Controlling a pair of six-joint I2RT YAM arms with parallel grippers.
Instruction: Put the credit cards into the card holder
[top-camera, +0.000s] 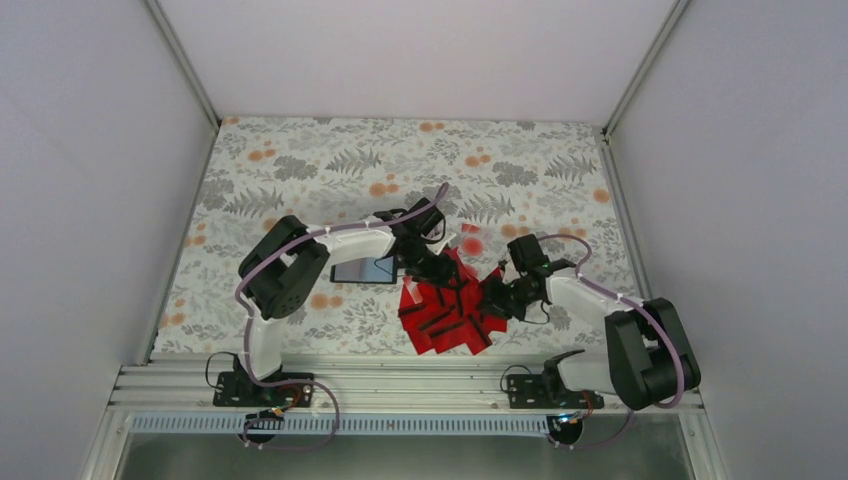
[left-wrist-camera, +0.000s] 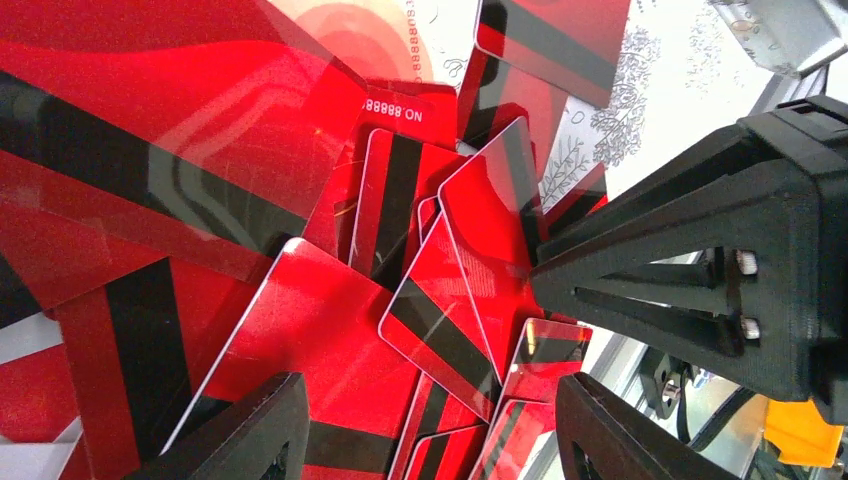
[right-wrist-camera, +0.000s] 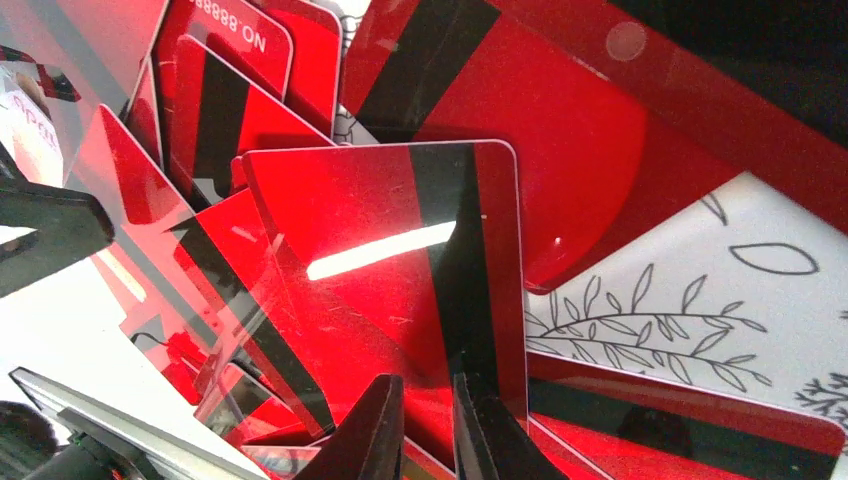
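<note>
Several red credit cards (top-camera: 452, 312) with black stripes lie in a loose overlapping pile on the cloth between my arms. The card holder (top-camera: 365, 270) lies open left of the pile, grey-blue panels up. My left gripper (top-camera: 432, 268) is open just above the pile's far-left part. In the left wrist view it (left-wrist-camera: 435, 440) straddles overlapping cards (left-wrist-camera: 330, 340) and holds nothing. My right gripper (top-camera: 497, 297) is at the pile's right edge. In the right wrist view it (right-wrist-camera: 430, 440) is closed to a narrow slit, tips at the near edge of a face-up card (right-wrist-camera: 390, 270), which is not clamped.
The floral cloth (top-camera: 300, 170) covers the table. An aluminium rail (top-camera: 400, 385) runs along the near edge, and frame posts and white walls stand on both sides. My right gripper's black body (left-wrist-camera: 720, 290) fills the right of the left wrist view, close to my left fingers.
</note>
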